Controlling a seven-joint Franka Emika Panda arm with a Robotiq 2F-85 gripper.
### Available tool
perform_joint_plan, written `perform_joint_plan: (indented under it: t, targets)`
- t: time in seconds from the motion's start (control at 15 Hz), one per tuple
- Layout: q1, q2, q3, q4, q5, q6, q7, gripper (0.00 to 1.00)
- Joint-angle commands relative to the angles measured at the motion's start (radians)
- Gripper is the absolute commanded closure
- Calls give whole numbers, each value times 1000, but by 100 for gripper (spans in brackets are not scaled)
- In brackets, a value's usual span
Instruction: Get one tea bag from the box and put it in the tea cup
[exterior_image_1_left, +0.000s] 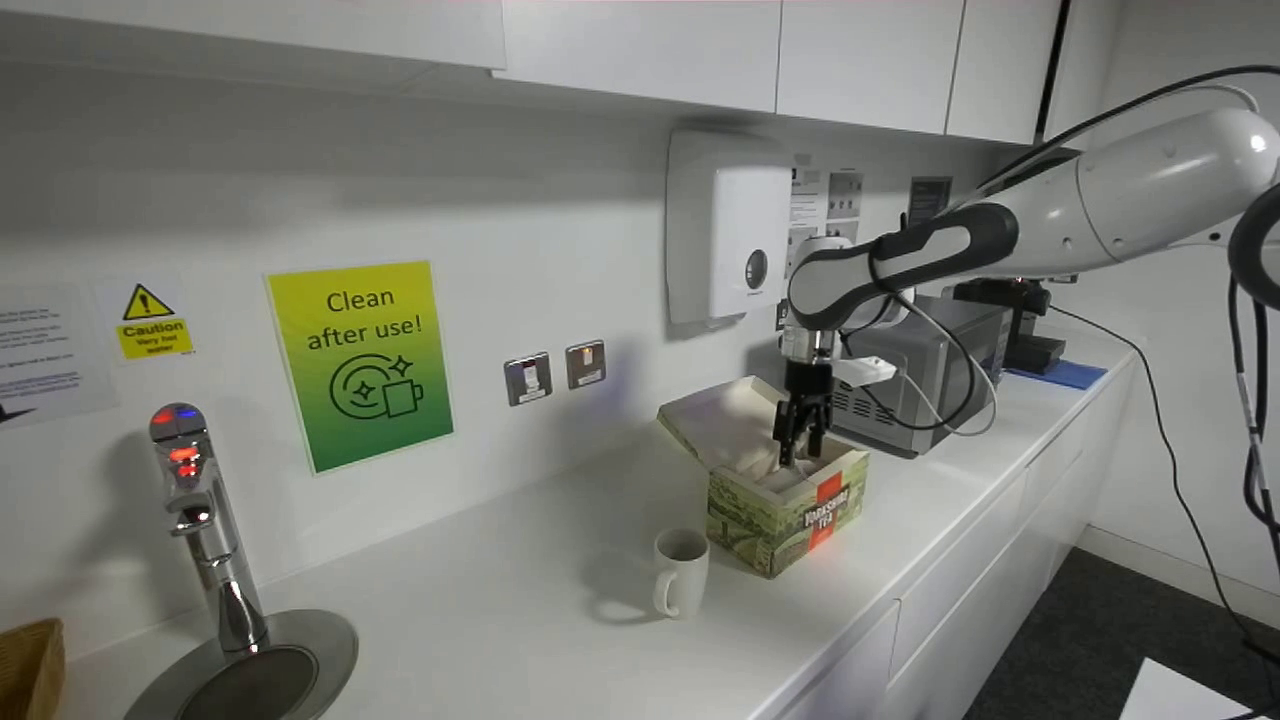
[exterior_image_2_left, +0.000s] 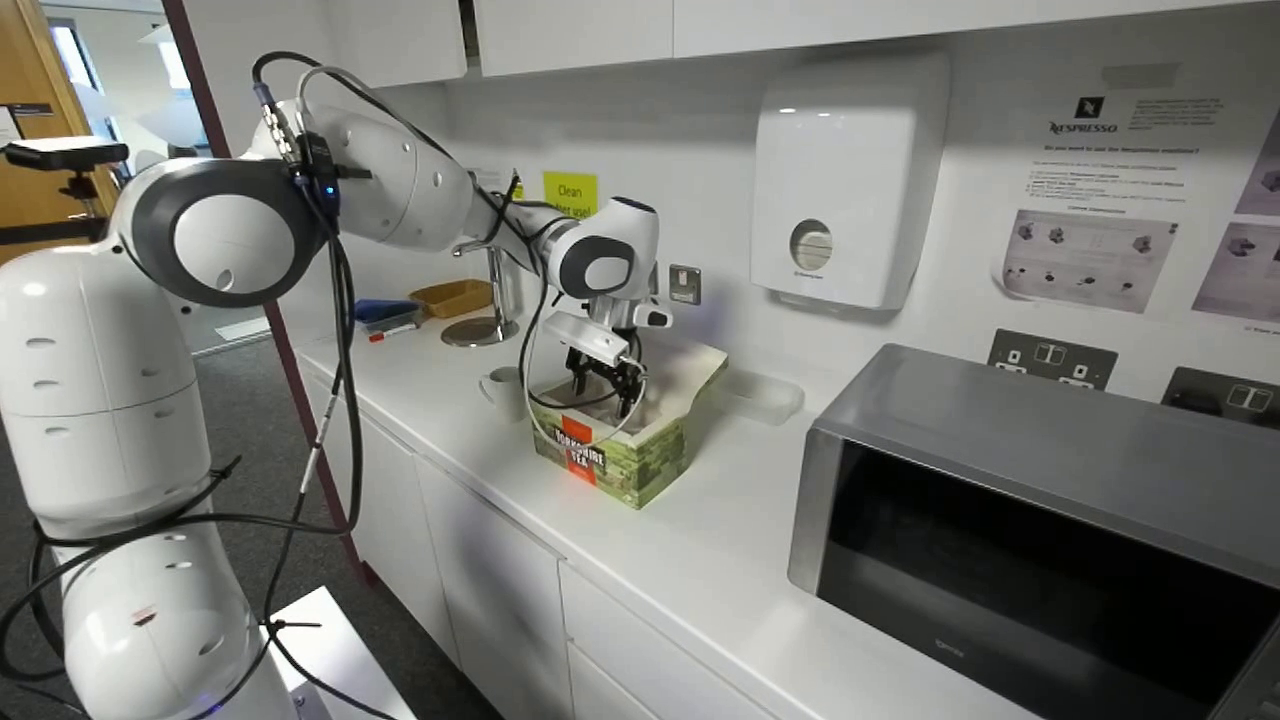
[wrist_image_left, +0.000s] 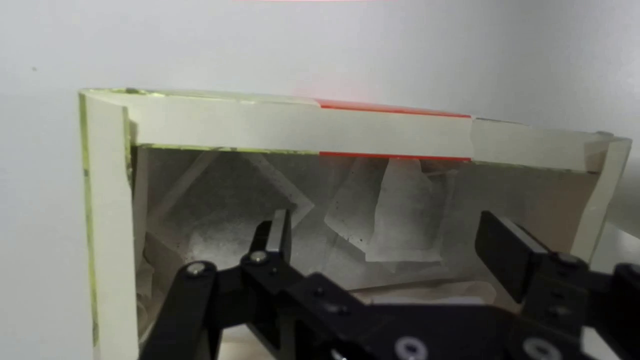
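In an exterior view, the white arm (exterior_image_1_left: 1170, 190) stretched in from the right edge, sloping down to a wrist bent so that the black gripper (exterior_image_1_left: 800, 456) pointed nearly straight down at the mouth of the box (exterior_image_1_left: 760, 525); how deep the fingertips sat could not be told. The box was printed cardboard, green with a red band and white lettering, its pale, matte lid (exterior_image_1_left: 725, 420) tipped back. Just beside it, the tea cup (exterior_image_1_left: 682, 575) stood upright on the smooth white table (exterior_image_1_left: 500, 640), a plain white cylinder with 1 curved handle. A polished chrome tap (exterior_image_1_left: 218, 565) rose near the left edge.

In an exterior view, black cables (exterior_image_2_left: 346, 300) hung in loops from the arm, whose thick, rounded links rose at the left and reached over the table to the box. A clear plastic tub (exterior_image_2_left: 765, 397) sat near the box by the wall, and a microwave (exterior_image_2_left: 1030, 540) of grey metal with a glossy dark door filled the lower right.

In the wrist view, the gripper was released, its 2 fingers spread wide above the tea bags (wrist_image_left: 405, 220). These lay overlapping inside the box, thin, papery and pale, with sharp corners. The box's rim was beige board edged in yellow-green and red.
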Motion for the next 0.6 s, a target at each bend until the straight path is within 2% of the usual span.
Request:
perform_joint_plan:
  t: [0.0, 0.2, 0.33, 0.53]
  targets:
    - [-13, 26, 13, 24, 32, 15, -32, 0]
    - [-12, 42, 18, 26, 32, 16, -29, 0]
    - [-12, 48, 22, 25, 35, 21, -32, 26]
    - [-13, 53, 26, 25, 37, 27, -29, 48]
